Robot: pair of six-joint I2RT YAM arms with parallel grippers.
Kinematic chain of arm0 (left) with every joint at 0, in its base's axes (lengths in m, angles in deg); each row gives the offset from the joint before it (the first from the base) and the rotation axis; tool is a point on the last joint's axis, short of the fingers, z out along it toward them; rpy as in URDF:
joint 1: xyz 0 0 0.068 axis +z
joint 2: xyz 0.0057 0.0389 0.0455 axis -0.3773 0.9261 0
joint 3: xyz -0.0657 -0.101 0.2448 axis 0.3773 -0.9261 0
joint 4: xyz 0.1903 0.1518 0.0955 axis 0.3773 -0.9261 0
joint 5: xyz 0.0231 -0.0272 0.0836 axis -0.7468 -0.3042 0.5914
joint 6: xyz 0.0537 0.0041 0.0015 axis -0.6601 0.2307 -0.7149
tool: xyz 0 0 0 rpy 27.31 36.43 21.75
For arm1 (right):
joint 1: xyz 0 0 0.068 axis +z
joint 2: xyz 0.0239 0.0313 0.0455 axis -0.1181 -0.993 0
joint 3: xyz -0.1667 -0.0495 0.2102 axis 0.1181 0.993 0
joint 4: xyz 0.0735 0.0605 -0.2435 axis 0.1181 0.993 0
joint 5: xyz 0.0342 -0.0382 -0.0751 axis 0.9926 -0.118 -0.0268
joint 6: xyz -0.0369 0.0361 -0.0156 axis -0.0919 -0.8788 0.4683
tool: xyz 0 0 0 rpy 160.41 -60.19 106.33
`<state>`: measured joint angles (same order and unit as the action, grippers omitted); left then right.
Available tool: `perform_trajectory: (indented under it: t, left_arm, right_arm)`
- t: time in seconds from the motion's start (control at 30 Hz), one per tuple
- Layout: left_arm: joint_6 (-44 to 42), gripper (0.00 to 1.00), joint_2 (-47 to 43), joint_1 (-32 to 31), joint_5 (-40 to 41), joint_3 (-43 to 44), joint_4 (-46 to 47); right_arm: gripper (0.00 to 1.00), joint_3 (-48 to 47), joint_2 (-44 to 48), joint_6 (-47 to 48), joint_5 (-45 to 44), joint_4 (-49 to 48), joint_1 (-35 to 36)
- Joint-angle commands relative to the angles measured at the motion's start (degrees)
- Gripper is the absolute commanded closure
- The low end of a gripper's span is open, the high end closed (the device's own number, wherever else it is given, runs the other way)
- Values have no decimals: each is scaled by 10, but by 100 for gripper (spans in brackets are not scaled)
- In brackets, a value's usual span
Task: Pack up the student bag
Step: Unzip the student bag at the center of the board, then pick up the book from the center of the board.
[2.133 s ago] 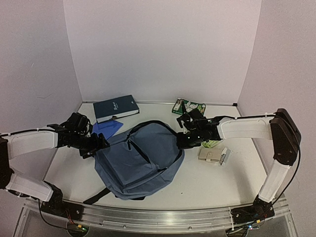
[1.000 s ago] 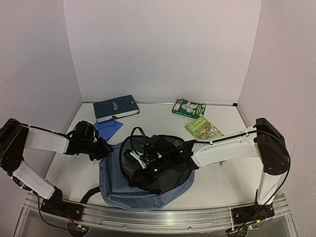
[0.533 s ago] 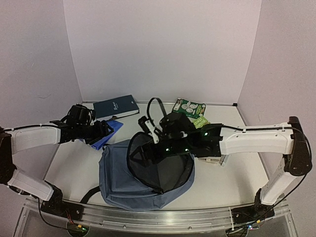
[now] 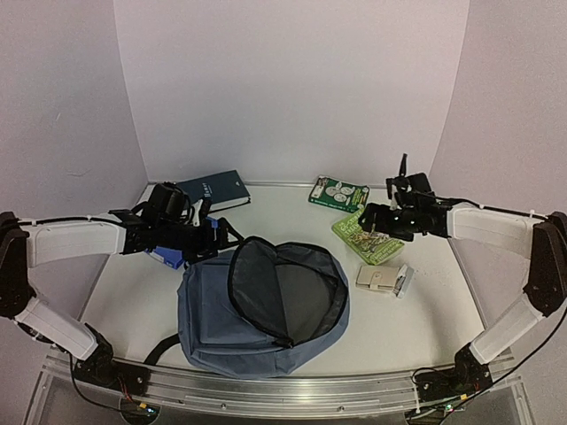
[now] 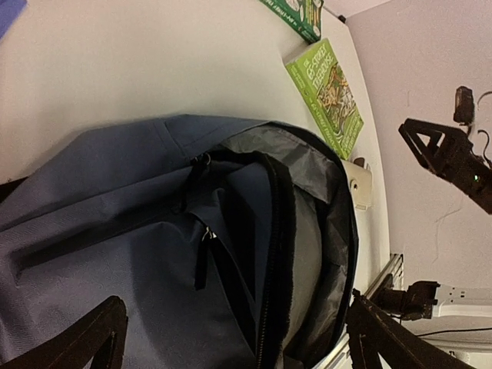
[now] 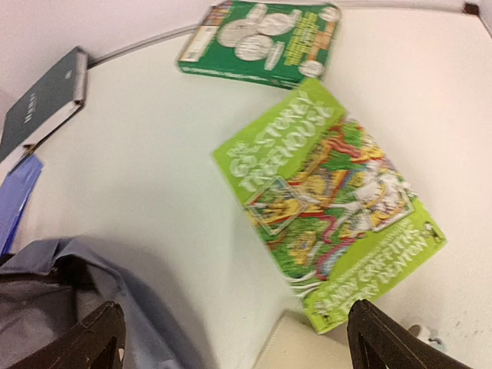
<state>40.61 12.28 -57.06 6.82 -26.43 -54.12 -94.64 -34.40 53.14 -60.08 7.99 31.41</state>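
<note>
left gripper (image 5: 234, 304) spread wide, empty, near student bag (image 5: 115, 223); right gripper (image 6: 236, 307) likewise above green book (image 6: 330, 192)

A robot laboratory cell — plain pale-lilac panel walls (image 4: 292, 88) enclose a white tabletop (image 4: 416, 319), a ribbed aluminium rail (image 4: 266, 390) along its near edge.

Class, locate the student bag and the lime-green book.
student bag (image 4: 215, 308), top external view, blue front panel.
lime-green book (image 6: 327, 207), right wrist view, middle of cover.

Left gripper (image 4: 213, 237) hovered wide open by the bag's (image 4: 213, 310) left corner; right gripper (image 4: 370, 219) gaped, off to its right.
</note>
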Motion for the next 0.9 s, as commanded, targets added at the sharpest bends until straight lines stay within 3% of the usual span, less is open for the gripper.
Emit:
perform_trajectory:
  t: [0.0,0.13,0.23,0.57,0.7,0.87]
  left_arm:
    - [9,0,24,-3,-35,16,9]
    - [26,1,38,-8,-64,2,48]
    - [30,9,51,-14,-64,4,49]
    - [59,47,79,-31,-57,-14,82]
    - [68,69,81,-31,-35,-20,72]
    - [80,87,81,-31,-26,-33,77]
  right_arm:
    - [2,27,-20,-2,79,-42,-94]
    - [2,33,-58,6,124,-61,-162]
    - [3,33,-89,9,143,-75,-192]
    - [13,14,-182,33,204,-114,-228]
    - [20,3,-206,33,227,-125,-229]
    - [30,2,-230,24,239,-143,-228]
